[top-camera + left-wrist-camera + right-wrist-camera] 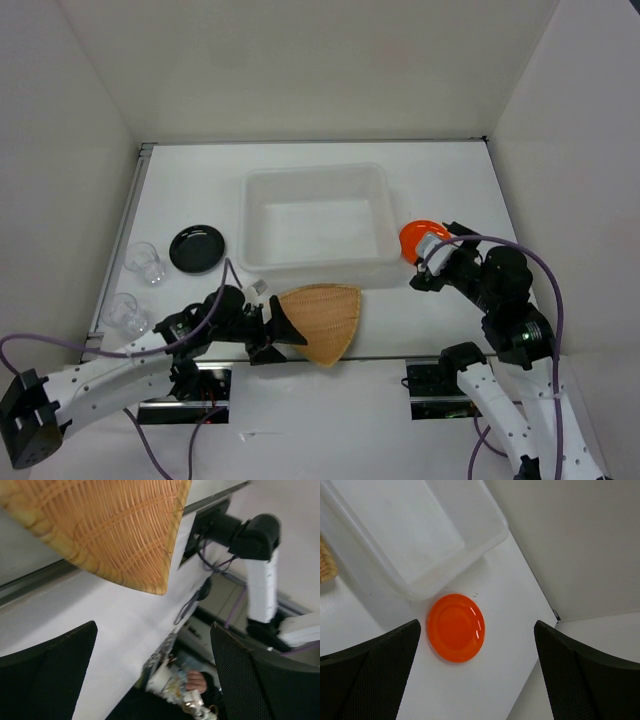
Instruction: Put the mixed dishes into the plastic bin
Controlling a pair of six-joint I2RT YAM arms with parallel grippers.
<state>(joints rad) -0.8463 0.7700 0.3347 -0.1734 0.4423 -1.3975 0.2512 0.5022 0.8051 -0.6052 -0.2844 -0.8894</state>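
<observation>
Top external view: the plastic bin sits mid-tabletop with nothing in it and open surface behind and on both sides. The black plate lies just beside its left wall. Two clear cups stand near the left edge. The woven dish lies in front of the bin, its near corner at the tabletop's near edge.

The left arm reaches low and rightward. The left gripper has its fingers spread wide and holding nothing, with the dish just ahead of the tips.

The right arm is folded, wrist tilted down. The right gripper is likewise wide open and empty above the orange plate, which lies flat just beside the bin's right near corner. Free tabletop runs to the right wall.
</observation>
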